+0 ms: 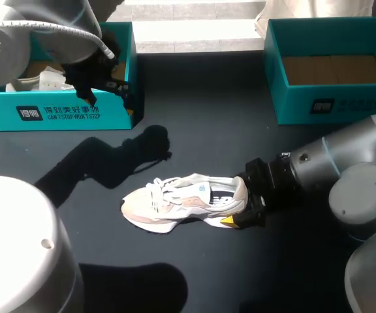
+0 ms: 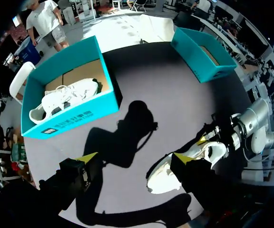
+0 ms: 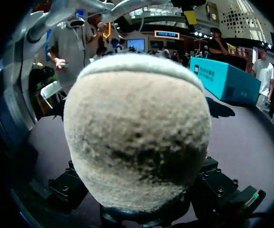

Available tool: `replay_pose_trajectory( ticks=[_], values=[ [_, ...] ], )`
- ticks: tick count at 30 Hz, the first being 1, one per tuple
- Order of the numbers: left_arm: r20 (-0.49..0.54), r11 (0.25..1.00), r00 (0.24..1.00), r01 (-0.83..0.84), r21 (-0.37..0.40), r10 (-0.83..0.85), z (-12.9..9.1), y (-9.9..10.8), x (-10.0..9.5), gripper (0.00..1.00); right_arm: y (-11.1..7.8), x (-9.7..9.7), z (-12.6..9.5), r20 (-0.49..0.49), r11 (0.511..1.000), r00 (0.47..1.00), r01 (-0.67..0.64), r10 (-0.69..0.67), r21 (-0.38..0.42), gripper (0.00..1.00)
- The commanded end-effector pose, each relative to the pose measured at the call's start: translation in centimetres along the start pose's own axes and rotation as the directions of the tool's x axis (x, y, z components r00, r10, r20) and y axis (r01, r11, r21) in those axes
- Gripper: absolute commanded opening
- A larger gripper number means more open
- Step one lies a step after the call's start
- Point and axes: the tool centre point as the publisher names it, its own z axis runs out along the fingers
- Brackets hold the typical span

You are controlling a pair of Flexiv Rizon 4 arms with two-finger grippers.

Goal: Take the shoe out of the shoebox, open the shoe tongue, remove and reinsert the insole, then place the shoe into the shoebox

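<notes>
Sneaker (image 1: 175, 202), white and beige, lies at the lower centre on the black table (image 1: 207, 117), outside both boxes. Your right gripper (image 1: 240, 215) pinches its heel. At the upper left, your left gripper (image 2: 136, 158) hangs spread above the table in front of the teal cardboard shoebox (image 1: 64, 114), which holds a second white shoe (image 2: 63, 99). Another teal shoebox (image 1: 331, 104) stands at the upper right, well apart.

The shoe (image 3: 137, 133) fills my right wrist view heel first. It hides part of my right pincer (image 1: 240, 202) there, and the rest of the shoe too. From above, the heel also covers a little of that pincer. My left arm (image 1: 44, 32) blocks part of the left shoebox (image 1: 70, 114) and most of the second shoe (image 1: 34, 81) inside it. The right shoebox (image 1: 344, 104) runs off the head view's edge. In my left wrist view, one finger (image 2: 194, 180) of my left pincer (image 2: 136, 159) covers the shoe's middle.
</notes>
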Motion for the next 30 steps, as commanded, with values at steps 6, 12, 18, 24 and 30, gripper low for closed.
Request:
replay_pose_trajectory(
  ticks=[6, 12, 18, 24, 30],
  values=[
    [0.059, 0.981, 0.979, 0.193, 0.011, -0.193, 2.0, 0.4, 6.0, 1.0, -0.3, 0.1, 0.2, 0.0, 1.0, 1.0, -0.001, 0.001, 0.007, 0.0],
    [0.055, 0.987, 0.986, 0.161, -0.021, -0.16, 4.1, 1.1, 10.0, 1.0, -0.3, 0.1, 0.2, 0.0, 1.0, 1.0, -0.001, 0.001, 0.007, 0.0],
    [0.046, 0.981, 0.981, 0.189, -0.043, -0.187, 4.5, 2.8, 13.2, 1.0, -0.3, 0.1, 0.2, 0.0, 1.0, 1.0, -0.001, 0.001, 0.007, 0.0],
    [0.05, 0.98, 0.981, 0.188, -0.059, -0.185, 4.8, 3.3, 14.2, 1.0, -0.3, 0.1, 0.2, 0.0, 1.0, 1.0, -0.001, 0.001, 0.007, 0.0],
    [0.05, 0.98, 0.981, 0.188, -0.059, -0.185, 4.8, 3.3, 14.2, 1.0, -0.3, 0.1, 0.2, 0.0, 1.0, 1.0, -0.001, 0.001, 0.007, 0.0]
  ],
)
